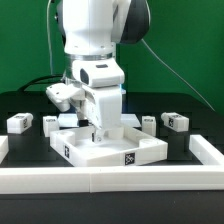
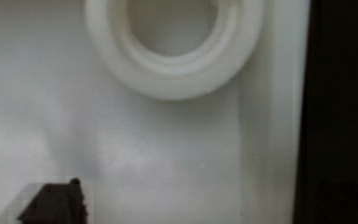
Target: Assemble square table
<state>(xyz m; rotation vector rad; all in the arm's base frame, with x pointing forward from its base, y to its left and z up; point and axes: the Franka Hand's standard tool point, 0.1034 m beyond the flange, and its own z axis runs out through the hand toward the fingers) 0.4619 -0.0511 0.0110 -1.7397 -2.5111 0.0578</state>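
- Nearest the camera in the exterior view, a white rail (image 1: pixel 110 183) runs across the front of the black surface (image 1: pixel 28 140) and turns back along both sides.
- Just behind the rail lies the top (image 1: pixel 108 150), flat on the black surface with its raised rim facing up.
- Two tags (image 1: pixel 130 158) show on the top's two near walls, one on each.
- Four legs lie loose on the black surface behind the top, apart from it.
- On the exterior view's left are one leg (image 1: pixel 19 122) far out and a second leg (image 1: pixel 50 123) nearer the top.
- On that view's right are a third leg (image 1: pixel 148 121) and a fourth leg (image 1: pixel 176 121), side by side with a gap between them.
- The arm (image 1: pixel 95 40) stands upright in the middle behind the top, with its wrist bent down over it.
- The gripper (image 1: pixel 95 126) points straight down astride the rim, over the back half of the top and close to its floor. Whether it touches the floor cannot be told.
- Its jaws stand wide apart, with the top's wall between them.
- In the wrist view, the top's white floor fills most of the picture.
- A raised round ring (image 2: pixel 172 82) is moulded into that floor.
- One dark finger (image 2: pixel 51 205) shows at the picture's edge, clear of the ring.
- A strip of the black surface shows along one side of the wrist view, beyond the top's edge.
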